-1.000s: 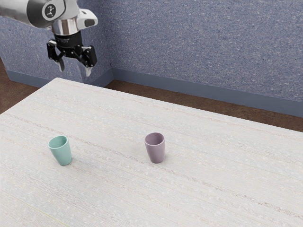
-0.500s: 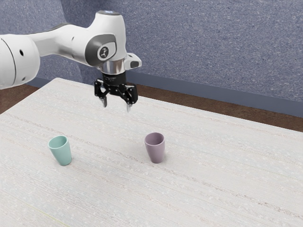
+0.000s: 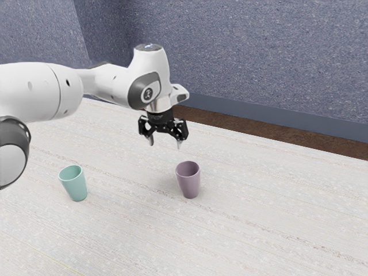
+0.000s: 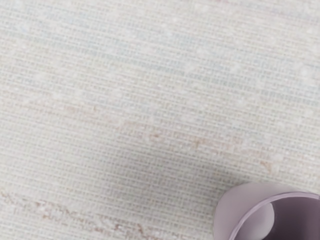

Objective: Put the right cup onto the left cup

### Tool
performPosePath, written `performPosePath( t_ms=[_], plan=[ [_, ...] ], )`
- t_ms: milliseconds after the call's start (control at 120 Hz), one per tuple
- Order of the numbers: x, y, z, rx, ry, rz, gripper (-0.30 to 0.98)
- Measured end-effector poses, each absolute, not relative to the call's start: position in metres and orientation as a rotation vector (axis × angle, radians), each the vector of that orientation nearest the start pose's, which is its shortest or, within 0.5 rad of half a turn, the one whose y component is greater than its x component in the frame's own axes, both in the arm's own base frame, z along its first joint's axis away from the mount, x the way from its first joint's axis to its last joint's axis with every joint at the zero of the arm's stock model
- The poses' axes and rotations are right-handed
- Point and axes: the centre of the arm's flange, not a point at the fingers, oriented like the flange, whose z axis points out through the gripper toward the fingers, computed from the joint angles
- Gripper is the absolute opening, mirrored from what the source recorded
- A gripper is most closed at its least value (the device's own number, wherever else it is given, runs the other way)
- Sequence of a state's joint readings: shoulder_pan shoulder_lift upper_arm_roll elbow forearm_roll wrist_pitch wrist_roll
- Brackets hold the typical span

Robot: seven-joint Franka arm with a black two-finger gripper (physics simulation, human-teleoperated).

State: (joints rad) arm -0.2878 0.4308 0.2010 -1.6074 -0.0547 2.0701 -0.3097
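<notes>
"Pincer (image 3: 165, 143): how set?"

"Released, spread wide. Hangs above the surface (image 3: 270, 213), pointing down, apart from the purple cup (image 3: 189, 183) but fairly near."

"On which side of that cup?"

"Beyond the rim, toward the far side, and a little toward the exterior view's left."

"And the purple cup, standing?"

"Yes, upright on the surface, mouth up, at the right of the pair. Visible from above in the wrist view too, with a soft shadow (image 4: 172, 167) beside it."

"Teal cup (image 3: 75, 185)?"

"Also upright on the surface, to the exterior view's left, well apart from the purple cup."

"Arm (image 3: 106, 85)?"

"White, reaching in from the exterior view's left."

"And past the far edge?"

"Brown floor (image 3: 230, 124), then a speckled blue-grey wall (image 3: 259, 57)."
</notes>
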Motion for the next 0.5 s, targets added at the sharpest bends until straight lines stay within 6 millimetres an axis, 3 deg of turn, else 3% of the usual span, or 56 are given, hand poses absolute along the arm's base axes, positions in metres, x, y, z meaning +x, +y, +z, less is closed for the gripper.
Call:
performPosePath(
  t_ms=[167, 333, 500],
  plan=[
    [0.673, -0.091, 0.369, -3.102, -0.333, -0.056, 0.69],
    [0.663, -0.092, 0.346, -3.095, -0.332, 0.014, 0.69],
    [0.66, -0.101, 0.337, -3.099, -0.311, 0.033, 0.69]
  ],
)
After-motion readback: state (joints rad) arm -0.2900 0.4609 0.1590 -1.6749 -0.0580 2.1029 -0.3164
